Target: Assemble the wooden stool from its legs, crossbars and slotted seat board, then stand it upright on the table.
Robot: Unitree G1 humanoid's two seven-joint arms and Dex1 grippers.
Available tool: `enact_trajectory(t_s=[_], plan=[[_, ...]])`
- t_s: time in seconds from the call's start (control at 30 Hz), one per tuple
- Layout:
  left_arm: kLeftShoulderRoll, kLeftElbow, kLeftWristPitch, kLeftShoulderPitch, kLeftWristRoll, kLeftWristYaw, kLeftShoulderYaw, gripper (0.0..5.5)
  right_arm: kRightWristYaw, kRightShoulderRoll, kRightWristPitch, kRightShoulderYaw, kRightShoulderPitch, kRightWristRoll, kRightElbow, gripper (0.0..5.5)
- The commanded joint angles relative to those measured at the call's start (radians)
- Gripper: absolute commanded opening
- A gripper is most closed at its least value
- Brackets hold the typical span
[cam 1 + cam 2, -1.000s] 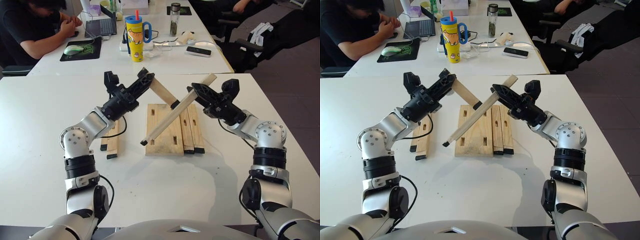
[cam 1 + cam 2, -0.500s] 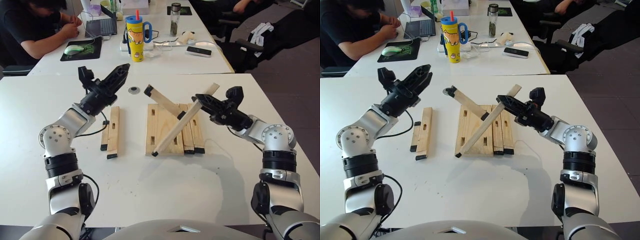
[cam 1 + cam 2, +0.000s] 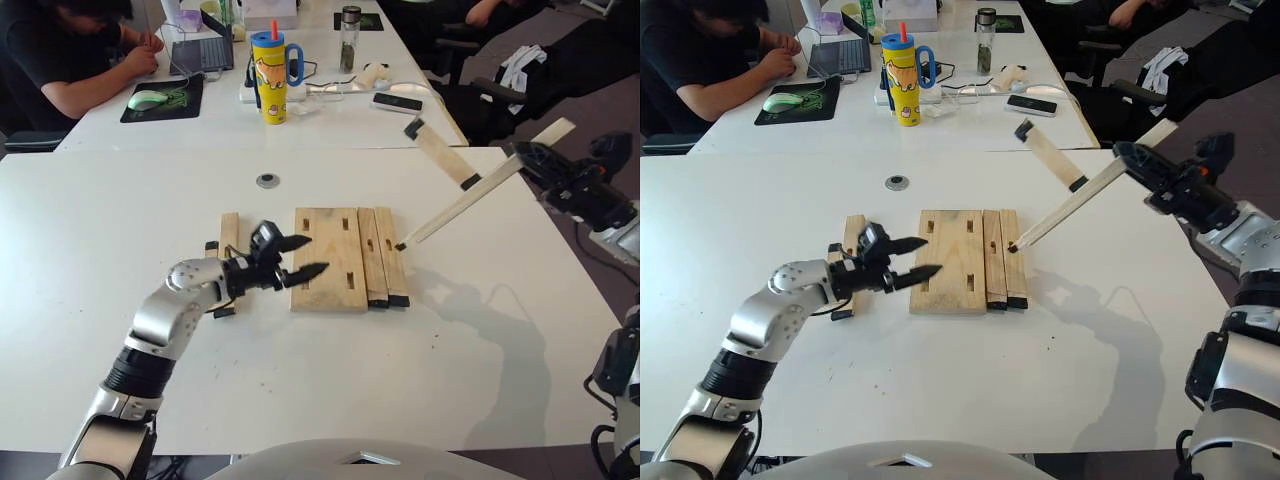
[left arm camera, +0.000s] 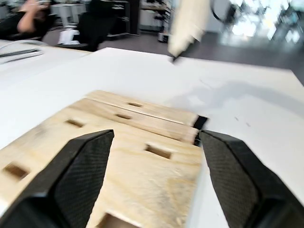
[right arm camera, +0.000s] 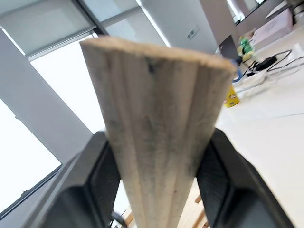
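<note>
Two arms, one board (image 3: 335, 255): left gripper (image 3: 292, 270), fingers apart, hovers at board's left edge. Right gripper (image 3: 535, 158) clamps leg (image 3: 455, 207), which slants down toward board's right side, tip near bars (image 3: 375, 262). Left arm nearer board.

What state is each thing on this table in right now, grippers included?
left gripper: open, empty, at the seat board's edge.
right gripper: shut on the long leg.
long leg: in the air, tilted.
short crossbar: in the air, meeting the long leg.
seat board: lying flat.
two slats: lying flat beside it.
</note>
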Motion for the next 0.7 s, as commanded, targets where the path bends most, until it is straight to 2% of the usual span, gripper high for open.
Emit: enact_trajectory(t_s=[0.03,0.27,0.47,0.7], plan=[[0.028,0.118,-0.239,-0.037,0.237,-0.057,-0.139,3.37,0.055,0.004,-0.066,0.001,-0.097,-0.07,0.13,2.05],[-0.07,0.262,-0.363,-0.079,0.354,0.01,-0.152,3.37,0.12,0.061,-0.073,0.009,-0.102,-0.127,0.157,2.05],[-0.107,0.328,-0.385,-0.099,0.396,0.066,-0.128,3.37,0.133,0.081,-0.071,-0.001,-0.091,-0.153,0.156,2.05],[-0.126,0.511,-0.363,-0.169,0.51,0.138,-0.134,3.37,0.141,0.105,-0.063,-0.002,-0.074,-0.162,0.124,2.05]])
